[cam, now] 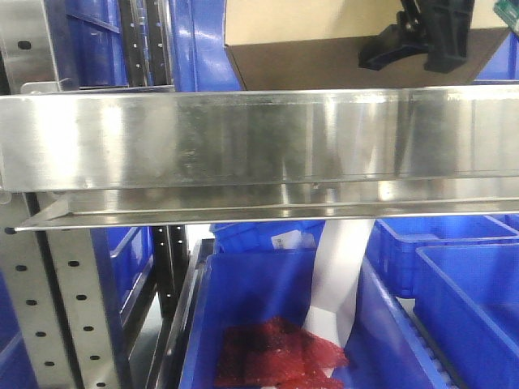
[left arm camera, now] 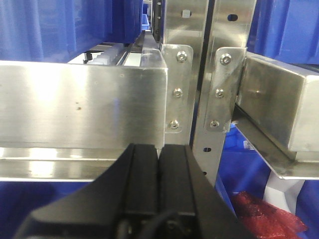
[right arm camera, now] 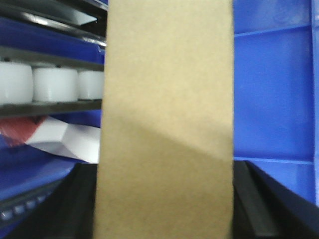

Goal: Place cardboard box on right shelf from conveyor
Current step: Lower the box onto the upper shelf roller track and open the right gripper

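Observation:
The tan cardboard box (cam: 308, 36) shows at the top of the front view, just above and behind the broad steel lip of the right shelf (cam: 259, 138). The box's front bottom edge shows above the lip, so it is held up off the shelf. My right gripper (cam: 409, 49) is shut on the box. In the right wrist view the box (right arm camera: 167, 109) fills the gap between the black fingers (right arm camera: 77, 204). My left gripper (left arm camera: 159, 149) is shut on nothing, close to the steel lip (left arm camera: 79, 104) and the uprights (left arm camera: 219, 74). The conveyor is out of view.
Blue plastic bins (cam: 454, 284) stand under the shelf. One of them (cam: 251, 292) holds a red crinkled bag (cam: 276, 356) and a white sheet (cam: 340, 275). A perforated upright (cam: 73, 308) is at the lower left. White rollers (right arm camera: 50, 82) and a blue bin wall (right arm camera: 274, 89) flank the box.

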`<action>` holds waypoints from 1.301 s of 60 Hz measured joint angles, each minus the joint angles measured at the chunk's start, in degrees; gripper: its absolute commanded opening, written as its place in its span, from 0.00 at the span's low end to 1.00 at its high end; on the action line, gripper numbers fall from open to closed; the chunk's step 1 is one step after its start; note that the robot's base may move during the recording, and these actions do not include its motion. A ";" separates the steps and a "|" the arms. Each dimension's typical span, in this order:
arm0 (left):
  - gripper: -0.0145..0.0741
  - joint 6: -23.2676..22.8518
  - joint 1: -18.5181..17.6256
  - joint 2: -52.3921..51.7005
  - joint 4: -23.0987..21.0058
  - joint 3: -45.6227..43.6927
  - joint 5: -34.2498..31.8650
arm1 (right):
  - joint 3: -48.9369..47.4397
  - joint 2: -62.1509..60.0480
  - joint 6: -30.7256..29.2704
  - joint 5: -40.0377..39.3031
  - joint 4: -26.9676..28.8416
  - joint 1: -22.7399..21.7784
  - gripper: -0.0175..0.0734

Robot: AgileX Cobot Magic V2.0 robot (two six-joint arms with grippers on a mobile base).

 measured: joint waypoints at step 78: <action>0.03 0.00 0.00 0.00 0.00 0.00 0.00 | 13.39 -36.21 66.25 6.67 9.10 0.00 0.26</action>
